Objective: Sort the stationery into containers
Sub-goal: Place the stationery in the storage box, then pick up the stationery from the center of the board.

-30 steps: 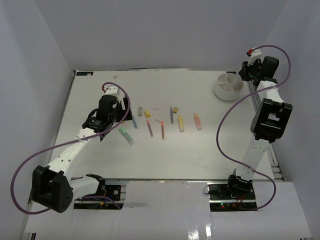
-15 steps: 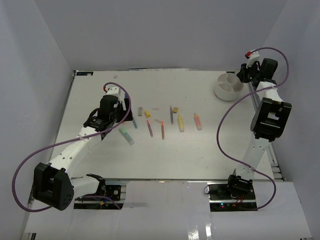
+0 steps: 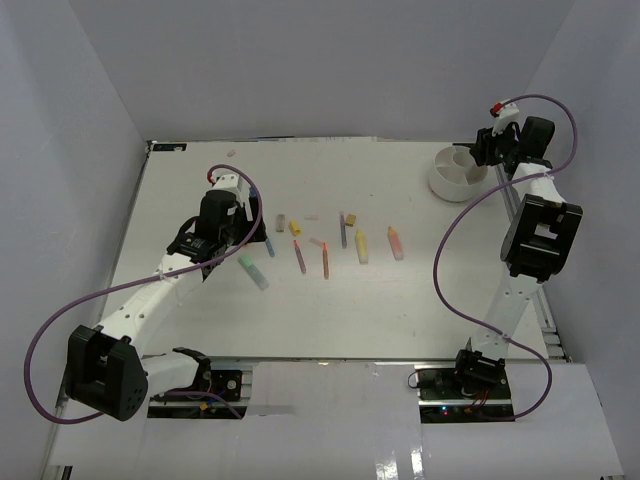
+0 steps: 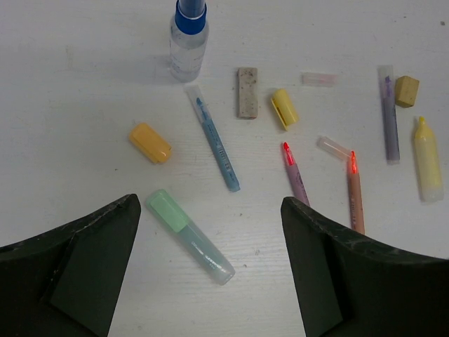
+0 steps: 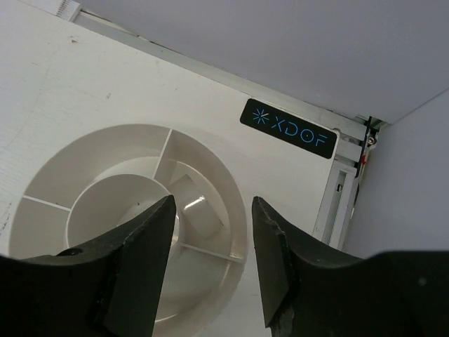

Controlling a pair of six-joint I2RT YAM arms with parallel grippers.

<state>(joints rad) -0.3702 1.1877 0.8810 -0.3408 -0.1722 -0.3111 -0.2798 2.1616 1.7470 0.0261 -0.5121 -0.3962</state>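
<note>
The right gripper [image 5: 210,263] hangs over the round white tub [image 5: 231,232] at the far right corner of the table [image 3: 420,310]. Its jaws stand apart with nothing between them. Seen through the gap, a clear tape ring [image 5: 200,210] lies in an outer compartment of the tub, between two dividers and beside the round centre cell. The other compartments in view hold nothing that can be made out.

The left gripper [image 4: 210,274] hovers over the left part of the table with its jaws spread wide, holding nothing. Just beyond the gap between its fingers lies a green highlighter [image 4: 188,235]. Farther out are an orange eraser [image 4: 150,142], a blue pen [image 4: 213,137], and a blue-capped clear bottle [image 4: 189,38], which lies at the far side. To the right of these lie a grey-brown eraser block [image 4: 246,92], a yellow cap [image 4: 284,107], two orange-tipped pens [image 4: 296,175] [image 4: 355,193], a purple pen [image 4: 389,116], a small yellow eraser [image 4: 406,90] and a yellow highlighter [image 4: 426,160]. All lie apart from one another, on the table and outside the tub.
</note>
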